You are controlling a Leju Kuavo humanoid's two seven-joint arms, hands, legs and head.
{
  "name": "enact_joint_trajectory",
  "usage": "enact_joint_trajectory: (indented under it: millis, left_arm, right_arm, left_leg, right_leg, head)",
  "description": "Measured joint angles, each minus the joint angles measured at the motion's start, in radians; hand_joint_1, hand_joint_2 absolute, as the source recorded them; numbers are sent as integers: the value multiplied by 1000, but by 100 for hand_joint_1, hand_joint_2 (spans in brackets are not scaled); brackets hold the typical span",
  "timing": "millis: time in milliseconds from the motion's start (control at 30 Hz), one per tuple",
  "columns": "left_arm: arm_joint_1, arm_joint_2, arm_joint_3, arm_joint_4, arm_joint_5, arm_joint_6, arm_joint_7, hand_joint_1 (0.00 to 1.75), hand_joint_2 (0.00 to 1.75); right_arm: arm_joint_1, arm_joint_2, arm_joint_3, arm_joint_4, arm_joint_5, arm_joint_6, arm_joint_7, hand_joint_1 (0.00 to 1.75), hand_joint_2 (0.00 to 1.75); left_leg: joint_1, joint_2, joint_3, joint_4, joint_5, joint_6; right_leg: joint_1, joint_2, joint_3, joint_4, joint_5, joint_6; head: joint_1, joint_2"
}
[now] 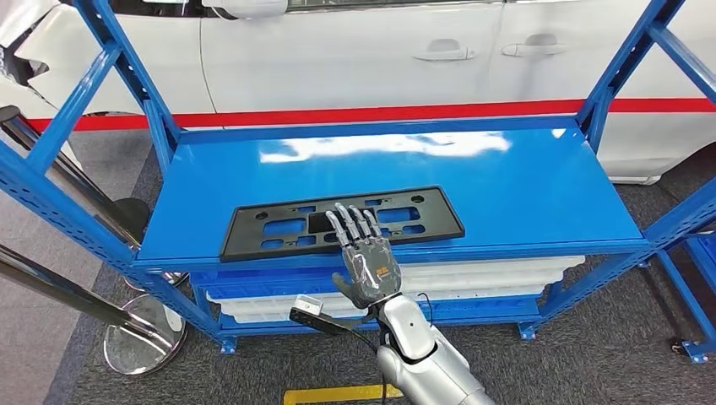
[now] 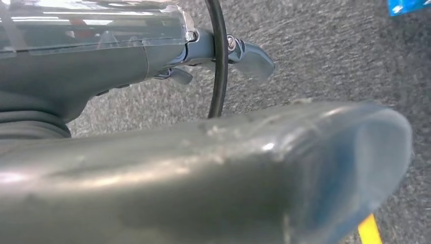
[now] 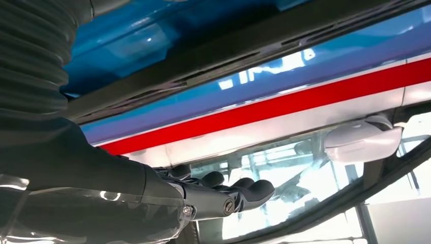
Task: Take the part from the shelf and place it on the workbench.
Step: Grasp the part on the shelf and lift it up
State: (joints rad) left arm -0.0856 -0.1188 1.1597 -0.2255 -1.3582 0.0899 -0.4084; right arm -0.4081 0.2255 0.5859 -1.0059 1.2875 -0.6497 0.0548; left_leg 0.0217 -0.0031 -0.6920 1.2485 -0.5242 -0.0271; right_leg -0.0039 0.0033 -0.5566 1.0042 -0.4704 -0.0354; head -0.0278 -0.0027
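Observation:
A flat black plastic part (image 1: 253, 228) with several cut-outs lies along the front of the blue shelf board (image 1: 507, 186). My right hand (image 1: 365, 257) reaches up from below with its fingers stretched out flat and apart. The fingertips (image 1: 355, 216) lie over the middle of the part, toward its far edge, and it grips nothing. In the right wrist view the part is a dark band (image 3: 228, 51), with the straight fingers (image 3: 239, 193) beside it. My left hand (image 2: 152, 173) hangs over grey floor, its thumb close to the camera and its fingers (image 2: 251, 58) loose, holding nothing.
Blue uprights (image 1: 127, 76) (image 1: 616, 76) frame the shelf, and white trays (image 1: 473, 278) sit on the level below. A white car with a red stripe (image 1: 380, 111) stands behind. Chrome stanchion posts and a round base (image 1: 143, 337) stand at the left. A yellow floor line (image 1: 338, 393) runs near my feet.

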Motion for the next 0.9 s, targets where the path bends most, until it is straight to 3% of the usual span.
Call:
enact_joint_trajectory:
  millis: [33, 100, 133, 267, 333, 400, 433, 467, 500, 567, 600, 633, 767, 833, 900]
  left_arm:
    - [0, 2, 0, 0, 0, -1, 0, 0, 0]
    - [-2, 4, 0, 0, -1, -1, 1, 0, 0]
    - [-3, 4, 0, 0, -1, -1, 1, 0, 0]
    - [-3, 4, -1, 0, -2, -1, 2, 0, 0]
    - [-5, 4, -1, 0, -2, -1, 2, 0, 0]
    - [-7, 5, -2, 0, -2, 1, 2, 0, 0]
    - [-6, 6, -2, 0, -3, 1, 3, 0, 0]
    - [-6, 6, -2, 0, -3, 2, 3, 0, 0]
    - [-6, 6, -2, 0, -3, 2, 4, 0, 0]
    - [-6, 6, -4, 0, -5, 3, 4, 0, 0]
    - [-7, 6, -6, 0, -6, 4, 4, 0, 0]
    - [-9, 7, -9, 0, -9, 6, 3, 0, 0]
    - [-14, 7, -17, 0, -15, 16, 4, 0, 0]
    - [-17, 8, -18, 0, -15, 19, 4, 0, 0]
    - [-19, 9, -18, 0, -15, 20, 4, 0, 0]
  right_arm:
    - [-3, 1, -2, 3, -2, 0, -2, 0, 175]
    - [-11, 3, -7, 8, -7, 0, -4, 0, 175]
    - [-14, 4, -10, 11, -8, 0, -4, 0, 175]
    - [-23, 5, -19, 18, -12, 0, -5, 0, 175]
    - [-28, 6, -23, 19, -12, -1, -5, 0, 175]
    - [-29, 5, -28, 24, -13, -1, -6, 0, 175]
    - [-28, 4, -30, 28, -13, -1, -6, 0, 175]
    - [-28, 4, -32, 33, -12, -2, -5, 0, 175]
    - [-28, 3, -34, 37, -9, -3, -5, 0, 175]
    - [-32, 3, -38, 45, 5, -3, -2, 0, 175]
    - [-35, 3, -40, 49, 17, -1, 2, 0, 175]
    - [-40, 3, -41, 54, 34, 4, 8, 0, 175]
    - [-61, -4, -43, 70, 108, 47, 42, 0, 175]
    - [-77, -9, -43, 78, 135, 71, 54, 0, 175]
    - [-88, -14, -43, 88, 153, 89, 63, 0, 175]
  left_leg:
    - [0, 1, 23, -69, 48, 2]
    - [-3, 1, 68, -180, 99, 10]
    - [-5, 1, 77, -206, 102, 15]
    - [-3, -2, 88, -222, 90, 37]
    - [0, -1, 98, -228, 85, 49]
    - [0, -1, 105, -228, 77, 56]
    - [0, -1, 111, -228, 73, 57]
    - [0, -2, 118, -228, 67, 56]
    - [0, -3, 128, -228, 61, 54]
    - [-1, -4, 148, -228, 46, 47]
    - [-2, -5, 154, -227, 40, 42]
    - [-4, -5, 156, -227, 35, 36]
    - [-1, -1, 158, -224, 20, 12]
    - [1, 0, 129, -156, -17, 5]
    - [1, 0, 57, -22, -70, 2]
  right_leg:
    - [0, 1, 9, 2, -8, 3]
    - [3, 2, 16, 7, -21, 12]
    - [5, 3, 16, 9, -26, 16]
    - [5, 2, 11, 23, -41, 33]
    - [1, 1, -34, 108, -80, 45]
    - [-3, 1, -118, 245, -123, 52]
    - [-5, 1, -154, 291, -126, 53]
    - [-7, 1, -173, 302, -109, 54]
    - [-9, 0, -171, 273, -71, 54]
    - [-9, -1, -125, 143, 19, 50]
    - [-7, -2, -102, 84, 46, 46]
    - [-5, -2, -88, 47, 56, 42]
    - [-2, 2, -76, 22, 45, 22]
    - [-6, 1, -65, 13, 43, 10]
    - [-3, 0, -59, 13, 38, 3]
  head:
    - [0, 0]
    - [0, 0]
    - [0, 0]
    - [0, 0]
    - [0, 0]
    - [0, 0]
    - [0, 0]
    - [0, 0]
    - [0, 0]
    - [0, 0]
    - [0, 0]
    - [0, 0]
    - [0, 0]
    - [0, 0]
    - [0, 0]
